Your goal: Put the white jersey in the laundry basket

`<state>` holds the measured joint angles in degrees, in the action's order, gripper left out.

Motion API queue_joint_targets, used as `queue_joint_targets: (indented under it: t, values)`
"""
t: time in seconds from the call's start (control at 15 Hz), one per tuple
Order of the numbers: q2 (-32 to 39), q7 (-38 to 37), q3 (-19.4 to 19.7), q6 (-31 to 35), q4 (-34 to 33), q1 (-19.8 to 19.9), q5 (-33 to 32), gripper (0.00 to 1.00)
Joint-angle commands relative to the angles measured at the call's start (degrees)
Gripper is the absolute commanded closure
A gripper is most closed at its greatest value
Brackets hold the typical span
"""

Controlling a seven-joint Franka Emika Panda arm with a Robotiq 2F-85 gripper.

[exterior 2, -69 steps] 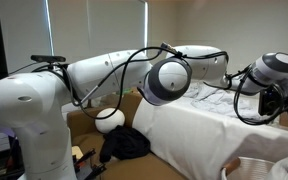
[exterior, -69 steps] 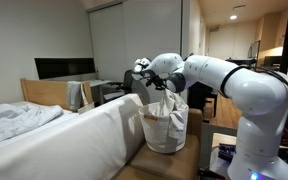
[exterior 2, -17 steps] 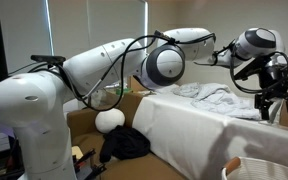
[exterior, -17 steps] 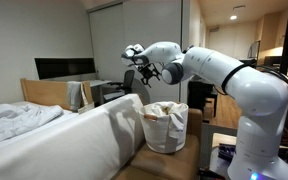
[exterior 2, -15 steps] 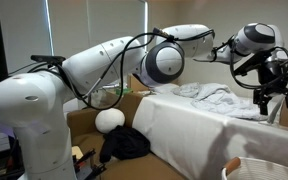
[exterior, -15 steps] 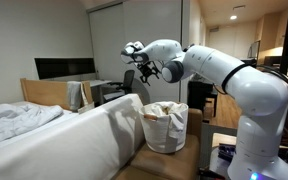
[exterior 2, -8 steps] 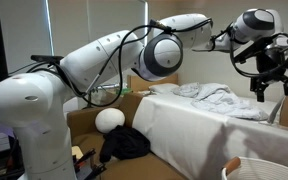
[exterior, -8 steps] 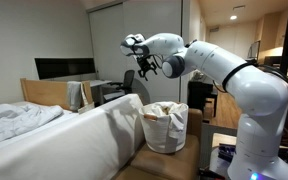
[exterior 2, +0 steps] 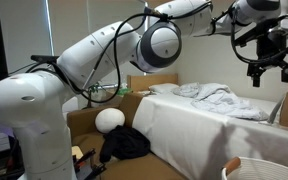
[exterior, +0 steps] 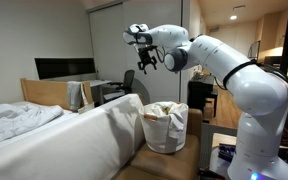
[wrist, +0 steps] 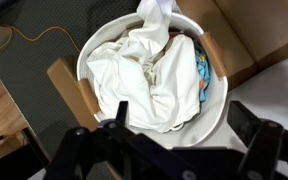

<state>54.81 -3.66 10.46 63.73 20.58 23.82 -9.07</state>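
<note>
White cloth jersey (wrist: 144, 80) is lying in round white laundry basket (wrist: 81, 72), beneath the gripper (exterior: 144, 66). Its fingers (wrist: 79, 152) are standing wide and empty; task is looking complete

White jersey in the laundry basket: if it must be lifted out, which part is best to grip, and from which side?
Grip the white jersey at the part that hangs down over the rim of the laundry basket, coming straight down from above. The basket walls block a side approach, and that hanging part looks easy to pinch.
</note>
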Motion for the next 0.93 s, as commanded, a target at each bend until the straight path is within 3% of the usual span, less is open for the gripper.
queue_joint_targets:
  t: [0.0, 0.87]
  values:
    - [-3.3, 2.0, -1.9, -1.7, 1.4, 2.0, 3.2, 0.0]
    - [-4.9, 0.7, -0.8, -0.5, 1.4, 2.3, 3.1, 0.0]
